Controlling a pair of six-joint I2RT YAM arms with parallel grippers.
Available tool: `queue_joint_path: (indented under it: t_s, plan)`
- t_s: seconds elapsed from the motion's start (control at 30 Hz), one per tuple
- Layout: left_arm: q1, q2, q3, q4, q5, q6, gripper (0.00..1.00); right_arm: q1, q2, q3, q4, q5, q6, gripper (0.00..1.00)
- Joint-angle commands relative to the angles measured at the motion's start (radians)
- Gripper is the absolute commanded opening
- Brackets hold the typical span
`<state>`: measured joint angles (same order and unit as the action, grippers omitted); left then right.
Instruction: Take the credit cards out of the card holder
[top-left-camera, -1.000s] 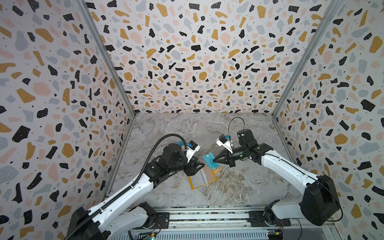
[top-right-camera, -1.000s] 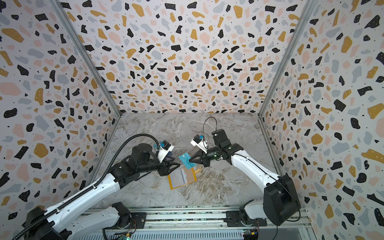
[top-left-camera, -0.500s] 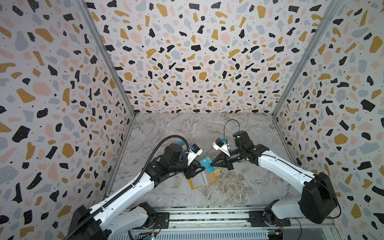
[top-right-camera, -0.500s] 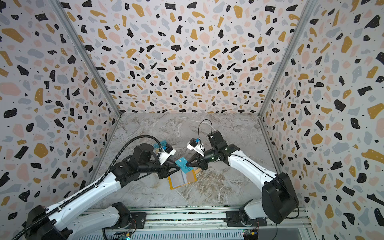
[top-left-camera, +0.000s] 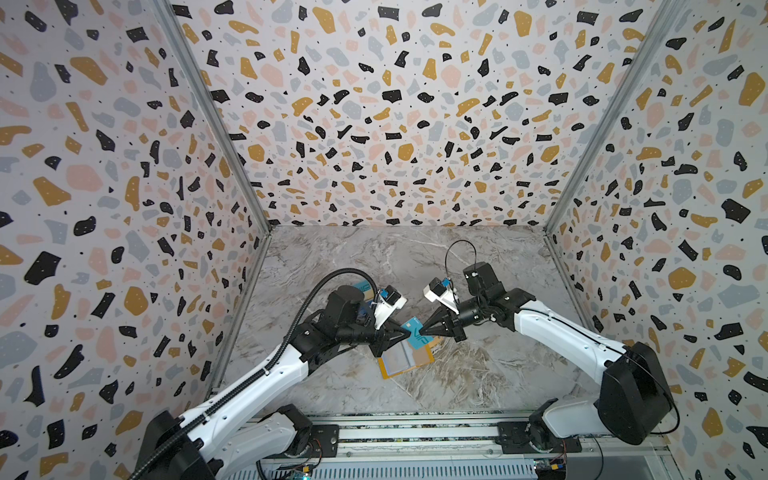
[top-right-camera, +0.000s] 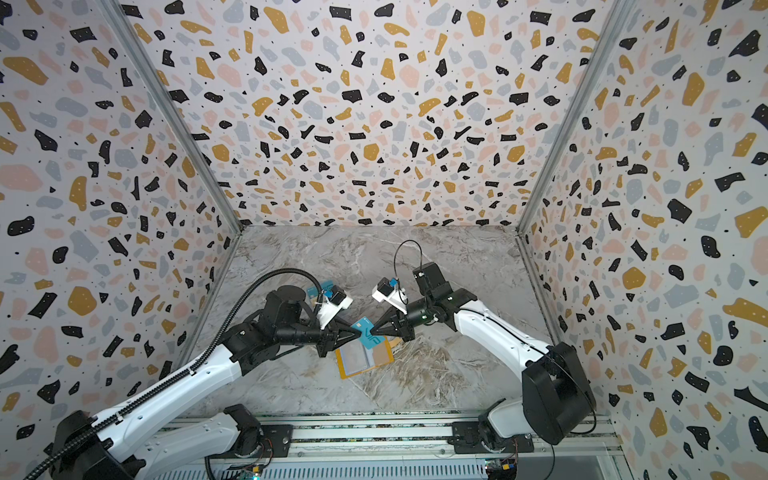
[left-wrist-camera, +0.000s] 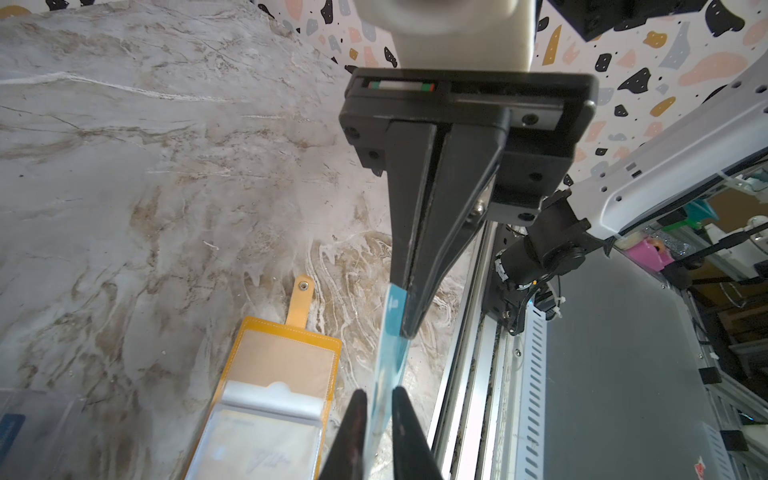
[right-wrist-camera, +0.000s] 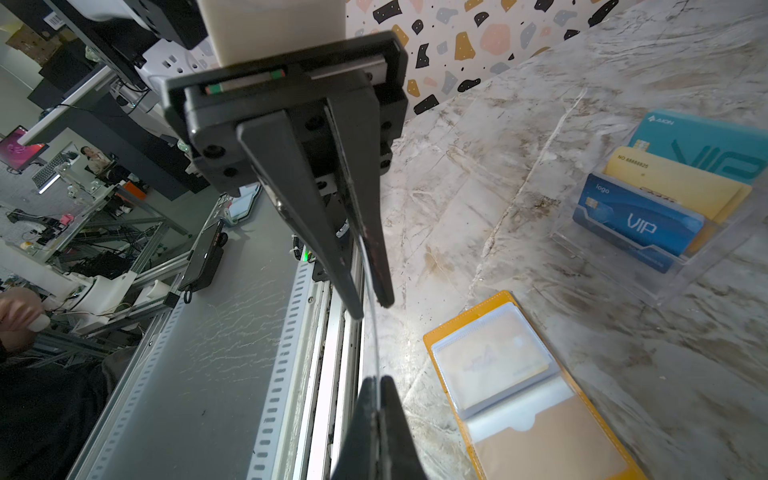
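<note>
A teal credit card (top-left-camera: 417, 336) (top-right-camera: 370, 338) hangs on edge above the open orange card holder (top-left-camera: 405, 360) (top-right-camera: 363, 359), held by my right gripper alone. My right gripper (top-left-camera: 422, 331) (right-wrist-camera: 379, 384) is shut on one end of it; there the card (right-wrist-camera: 372, 291) shows as a thin edge. My left gripper (top-left-camera: 409, 332) (left-wrist-camera: 379, 399) has its fingers still closing around the other end of the card (left-wrist-camera: 392, 332). The holder (left-wrist-camera: 286, 357) (right-wrist-camera: 552, 453) lies flat on the marble, with a pale card (right-wrist-camera: 490, 357) still in a clear sleeve.
A clear acrylic stand (right-wrist-camera: 706, 266) holds a teal VIP card (right-wrist-camera: 706, 145), a beige-gold card (right-wrist-camera: 673, 183) and a dark blue VIP card (right-wrist-camera: 636, 220); in a top view the stand (top-left-camera: 362, 289) peeks out behind my left arm. The metal rail (top-left-camera: 415, 432) runs along the front edge.
My right gripper has carried the teal card leftward to my left gripper. The left gripper's fingers are still closing on the card's free end.
</note>
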<state>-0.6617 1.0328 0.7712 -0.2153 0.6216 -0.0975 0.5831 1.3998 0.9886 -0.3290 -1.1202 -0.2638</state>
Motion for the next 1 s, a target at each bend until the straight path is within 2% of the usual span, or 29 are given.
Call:
queue_joint_path:
  t_s: [0.0,0.13,0.23,0.3,0.33,0.4,0.5,0.6,0.8,0.9,0.97]
  plan:
    - [0.002,-0.008,0.001,0.066,0.045,-0.019,0.08,0.004,0.003,0.002,0.005,-0.007,-0.013,0.00]
    - [0.002,-0.007,-0.011,0.098,0.055,-0.036,0.01,0.004,0.000,0.005,0.007,0.016,0.002,0.01]
    - [0.002,-0.004,-0.017,0.110,0.052,-0.046,0.00,0.004,-0.010,0.002,0.027,0.047,0.028,0.11]
    - [0.002,-0.007,-0.025,0.123,0.041,-0.057,0.00,0.002,-0.021,-0.005,0.047,0.066,0.051,0.14]
    - [0.002,-0.010,-0.029,0.131,0.036,-0.065,0.00,0.000,-0.026,-0.008,0.058,0.074,0.061,0.18]
    - [0.002,-0.020,-0.047,0.158,0.021,-0.086,0.00,-0.004,-0.039,-0.017,0.084,0.103,0.091,0.34]
    - [0.006,-0.036,-0.073,0.200,-0.008,-0.123,0.00,-0.026,-0.064,-0.032,0.121,0.116,0.129,0.53]
    - [0.014,-0.051,-0.099,0.243,-0.031,-0.162,0.00,-0.058,-0.106,-0.066,0.188,0.128,0.188,0.64]
    - [0.020,-0.088,-0.152,0.396,-0.100,-0.259,0.00,-0.103,-0.235,-0.197,0.422,0.213,0.385,0.85]
    - [0.022,-0.114,-0.184,0.459,-0.154,-0.300,0.00,-0.105,-0.290,-0.263,0.556,0.270,0.502,0.88]
    - [0.026,-0.134,-0.210,0.529,-0.191,-0.337,0.00,-0.104,-0.317,-0.327,0.706,0.309,0.630,0.88]
